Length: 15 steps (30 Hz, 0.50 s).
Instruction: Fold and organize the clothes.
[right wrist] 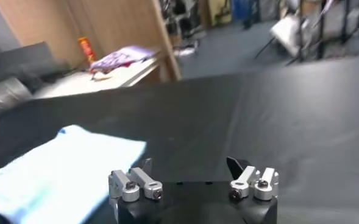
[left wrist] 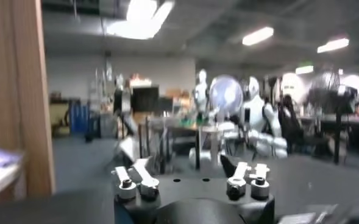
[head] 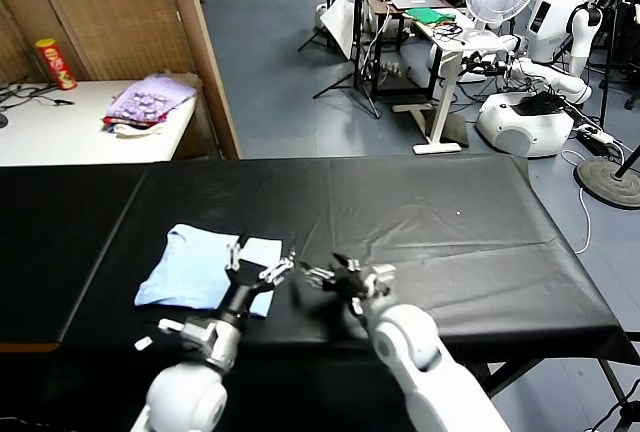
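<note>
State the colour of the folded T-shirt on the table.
Pale sky blue T-shirt, clearest in the head view.

The folded T-shirt (head: 205, 270) was laid on the table (head: 450, 232) toward its left, with both grippers positioned just beside its near right corner.

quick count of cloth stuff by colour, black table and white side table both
pale blue: 1, the folded T-shirt on the black table
purple: 1, the top of the cloth pile on the white side table
red: 1, under the purple one
cream: 1, under the purple one
total: 4 visible
</note>
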### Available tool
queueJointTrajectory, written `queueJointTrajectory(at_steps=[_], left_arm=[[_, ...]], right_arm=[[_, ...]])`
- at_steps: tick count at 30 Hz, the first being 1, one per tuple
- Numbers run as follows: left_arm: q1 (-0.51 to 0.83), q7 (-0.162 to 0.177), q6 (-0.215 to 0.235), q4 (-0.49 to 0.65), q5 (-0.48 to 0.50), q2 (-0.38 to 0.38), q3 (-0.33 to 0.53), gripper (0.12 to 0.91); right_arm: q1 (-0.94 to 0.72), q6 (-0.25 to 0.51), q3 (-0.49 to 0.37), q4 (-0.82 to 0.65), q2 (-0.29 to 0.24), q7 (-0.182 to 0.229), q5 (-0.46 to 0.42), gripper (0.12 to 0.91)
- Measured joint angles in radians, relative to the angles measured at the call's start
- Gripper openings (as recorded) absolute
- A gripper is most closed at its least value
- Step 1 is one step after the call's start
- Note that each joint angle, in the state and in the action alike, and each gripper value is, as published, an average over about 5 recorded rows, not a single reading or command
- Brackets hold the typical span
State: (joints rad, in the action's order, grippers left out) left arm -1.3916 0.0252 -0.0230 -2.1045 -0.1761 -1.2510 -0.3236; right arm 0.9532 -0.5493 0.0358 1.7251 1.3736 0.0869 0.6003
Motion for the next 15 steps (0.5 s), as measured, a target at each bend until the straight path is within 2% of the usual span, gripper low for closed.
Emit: queueJointTrajectory(at_steps=[4,8,11,15], left_arm=[[-0.022,0.006,0.011,-0.015,0.008,0.004,-0.027,0.798],[-0.04,0.014,0.019,-0.019,0.016,0.0,-0.044,0.798],[-0.051,0.02,0.022,-0.024,0.013,0.0,-0.055,0.798],[-0.063,0.023,0.03,-0.03,0.005,0.004,-0.074,0.798]], right_arm=[[-0.063,-0.008,-0.045,-0.087,0.047,-0.004,0.015,0.766],[-0.106,-0.009,-0.068,-0.151,0.085,-0.01,0.023,0.7],[-0.125,-0.002,-0.076,-0.186,0.1,-0.022,0.013,0.583],[-0.141,0.035,-0.086,-0.216,0.099,-0.057,-0.051,0.37]])
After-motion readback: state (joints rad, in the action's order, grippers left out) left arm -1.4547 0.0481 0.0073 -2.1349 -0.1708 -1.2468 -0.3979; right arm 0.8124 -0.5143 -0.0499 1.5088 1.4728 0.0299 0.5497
